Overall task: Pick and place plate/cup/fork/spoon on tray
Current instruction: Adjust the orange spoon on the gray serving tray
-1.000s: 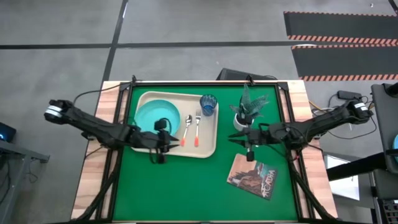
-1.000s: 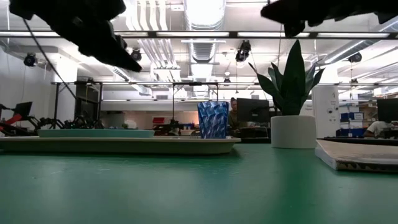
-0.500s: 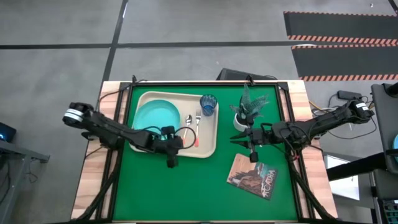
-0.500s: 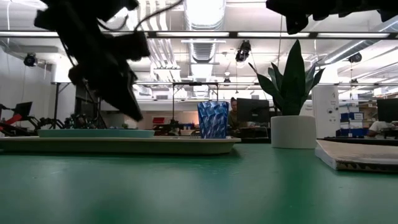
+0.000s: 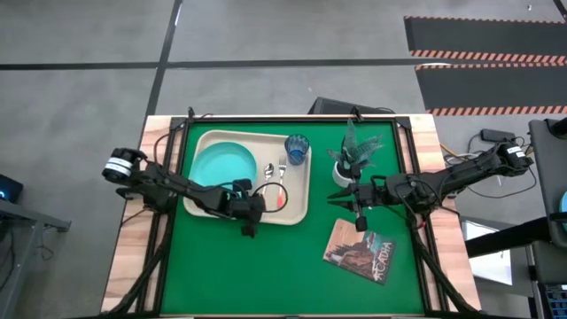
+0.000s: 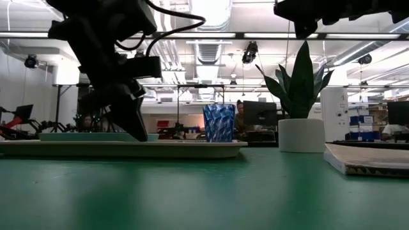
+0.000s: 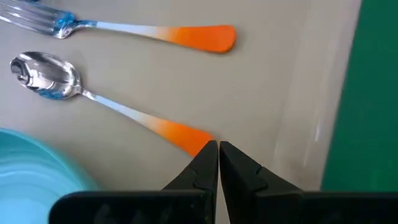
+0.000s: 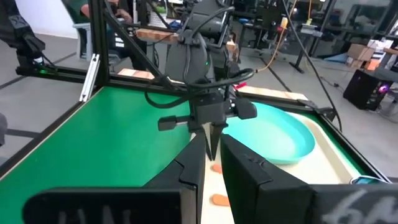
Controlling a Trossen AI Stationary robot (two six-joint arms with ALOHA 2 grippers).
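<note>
The cream tray (image 5: 249, 136) lies at the table's far left. On it are the turquoise plate (image 5: 221, 167), the blue cup (image 5: 297, 149), the fork (image 7: 149, 31) and the spoon (image 7: 93, 96), both with orange handles. My left gripper (image 7: 217, 145) is shut and low over the tray's near part. Its tips are at the free end of the spoon's handle, and it also shows in the low view (image 6: 139, 133). My right gripper (image 5: 337, 197) waits in the air to the tray's right, its fingers (image 8: 193, 158) a narrow gap apart and empty. My left gripper's shut fingertips (image 7: 210, 149) stand at the free end of the spoon's orange handle (image 7: 189, 137), slanting down from the table's near left. I cannot tell whether they touch it. The spoon lies flat on the tray.
A white pot with a green plant (image 5: 347, 164) stands right of the tray, close to my right gripper. A picture-covered book (image 5: 359, 251) lies at the near right. Bare green mat (image 5: 266, 275) stretches along the table's near side.
My left gripper has come down from high above the tray to the spoon's handle end. The things on the tray lie as before.
</note>
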